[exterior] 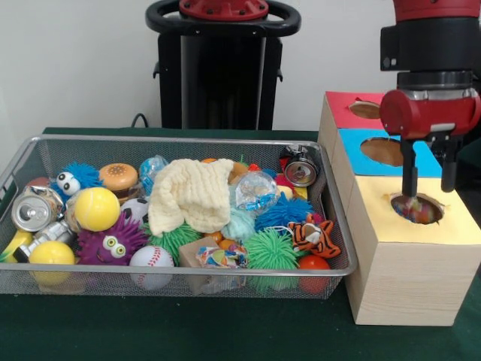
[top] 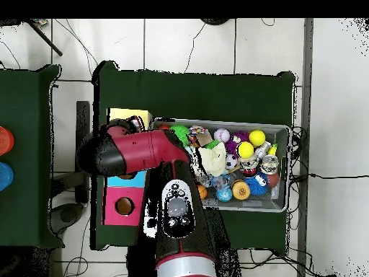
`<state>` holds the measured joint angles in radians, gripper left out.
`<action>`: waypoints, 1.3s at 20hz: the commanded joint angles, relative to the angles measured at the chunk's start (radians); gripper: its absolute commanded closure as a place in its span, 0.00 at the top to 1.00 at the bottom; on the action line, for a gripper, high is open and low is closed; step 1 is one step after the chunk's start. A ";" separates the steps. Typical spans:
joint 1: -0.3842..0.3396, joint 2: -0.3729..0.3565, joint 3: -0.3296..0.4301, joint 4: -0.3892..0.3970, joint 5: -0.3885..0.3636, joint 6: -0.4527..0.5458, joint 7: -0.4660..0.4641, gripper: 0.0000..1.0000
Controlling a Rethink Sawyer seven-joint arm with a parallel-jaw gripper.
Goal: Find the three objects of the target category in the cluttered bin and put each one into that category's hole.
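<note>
1. Where the table comes nearest us, we see a dark green cloth (exterior: 188, 331) covering it, bare in front of the bin and the box.
2. We see the wire mesh bin (exterior: 331, 218) resting on that cloth, crowded with toys: a baseball (exterior: 151, 258), a yellow ball (exterior: 97, 208), a purple fuzzy creature with eyes (exterior: 113, 242), a green spiky ball (exterior: 270, 250), a tiger toy (exterior: 314, 237), a cream knitted cloth (exterior: 192, 192) heaped in the middle and a crushed can (exterior: 35, 210) at one end.
3. Just beside the bin stands a wooden box (exterior: 406, 282) with three coloured tops, yellow nearest, then blue, then red, each with a hole.
4. Above the yellow hole (exterior: 415, 209) hangs the gripper (exterior: 428, 180), its two dark fingers spread apart and holding nothing; a multicoloured object (exterior: 412, 211) lies inside that hole, just below the fingertips.
5. Behind the table we see a black pedestal (exterior: 218, 75) against a pale wall.
6. From overhead, we see a light tiled floor (top: 216, 43) with cables across it around the table, and a second green-covered table (top: 21, 144) off to one side.
</note>
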<state>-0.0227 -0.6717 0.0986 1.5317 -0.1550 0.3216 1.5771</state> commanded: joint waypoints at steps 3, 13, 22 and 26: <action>-0.046 -0.100 0.052 0.086 0.061 0.197 0.094 1.00; -0.061 -0.092 0.053 0.089 0.050 0.173 0.082 1.00; -0.030 -0.017 -0.063 0.083 0.041 0.005 0.208 1.00; -0.030 -0.013 -0.069 0.090 0.076 -0.030 0.243 1.00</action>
<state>-0.0343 -0.7345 0.0378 1.5372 -0.1127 0.3480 1.5771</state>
